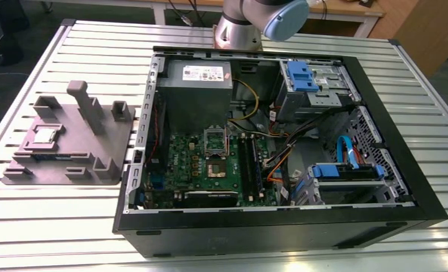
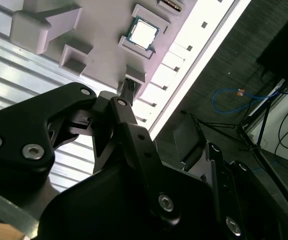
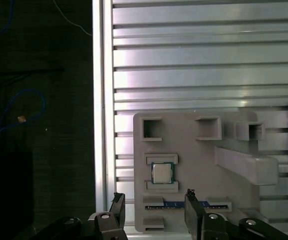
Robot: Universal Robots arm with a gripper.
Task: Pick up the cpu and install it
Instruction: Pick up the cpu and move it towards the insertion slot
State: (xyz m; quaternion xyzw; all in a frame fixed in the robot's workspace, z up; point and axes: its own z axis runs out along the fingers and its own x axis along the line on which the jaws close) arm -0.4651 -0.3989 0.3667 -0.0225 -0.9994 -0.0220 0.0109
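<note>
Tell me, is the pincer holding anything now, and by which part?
Nothing is held. The pincer is open and empty, and the cpu lies in its seat on the tray, apart from the fingertips.

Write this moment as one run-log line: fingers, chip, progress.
fingers: open, holding nothing | chip: lying in grey tray, untouched | progress: not yet picked up

A shiny silver table (image 1: 50, 226) with ridges holds a grey tray (image 1: 112, 148) and, just beside it, a big black computer box (image 1: 284, 229) lying open
</note>
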